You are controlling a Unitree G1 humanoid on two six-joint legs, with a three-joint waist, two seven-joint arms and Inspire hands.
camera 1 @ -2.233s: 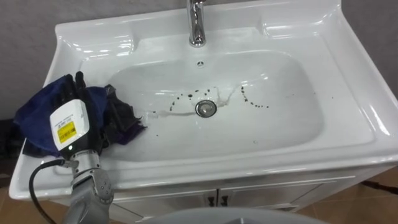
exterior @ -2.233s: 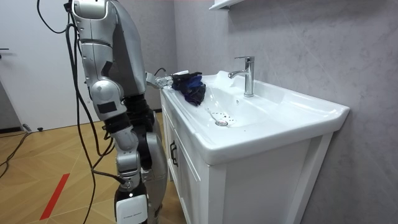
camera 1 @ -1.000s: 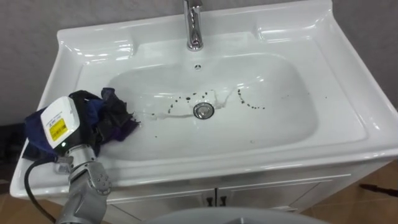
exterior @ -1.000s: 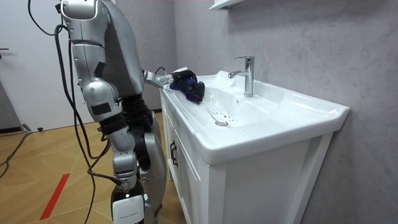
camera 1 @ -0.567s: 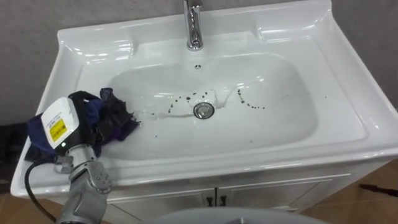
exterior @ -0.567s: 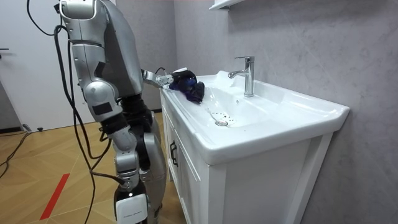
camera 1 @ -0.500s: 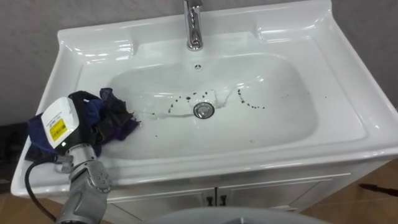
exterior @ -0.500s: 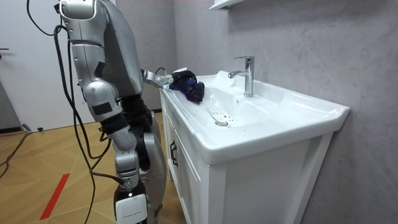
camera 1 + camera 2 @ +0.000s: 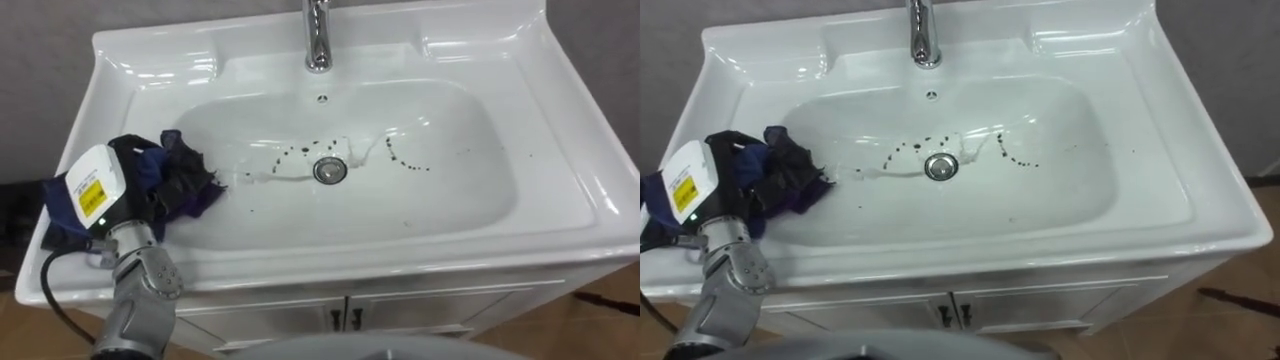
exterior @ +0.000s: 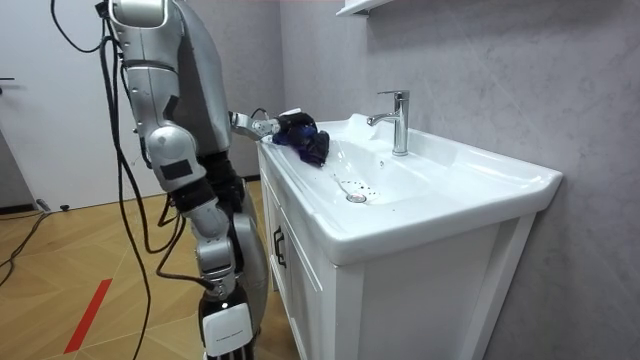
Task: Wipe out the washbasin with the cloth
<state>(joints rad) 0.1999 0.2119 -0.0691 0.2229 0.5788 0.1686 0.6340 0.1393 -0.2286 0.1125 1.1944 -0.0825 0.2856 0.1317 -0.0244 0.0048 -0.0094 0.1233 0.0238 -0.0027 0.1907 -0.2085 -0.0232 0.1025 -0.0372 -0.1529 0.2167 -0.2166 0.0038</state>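
White porcelain forms the basin, a broad rectangular bowl set on a white cabinet. A chrome faucet rises at the far middle of the rim. The round metal drain sits in the centre of the bowl. Dark specks lie scattered around the drain, mostly to its left and right, and a thin wet streak runs leftward from it.

The dark blue cloth is bunched on the basin's left side. Part of it lies on the near-left rim and part spills down the bowl's left slope, well apart from the drain. The left hand comes in from the lower left and rests on top of this bundle, with cloth showing on both sides of it. The hand is dark against dark folds and sunk among them, so I cannot tell whether it is clenched on the cloth or only pressing it.

In the room view the robot stands upright on a wooden floor at the cabinet's front, on the room view's left, with its left arm stretched out to the basin's corner. Its right arm hangs down at its side. The right hand is at the picture's lower edge – loose or clenched, I cannot tell.
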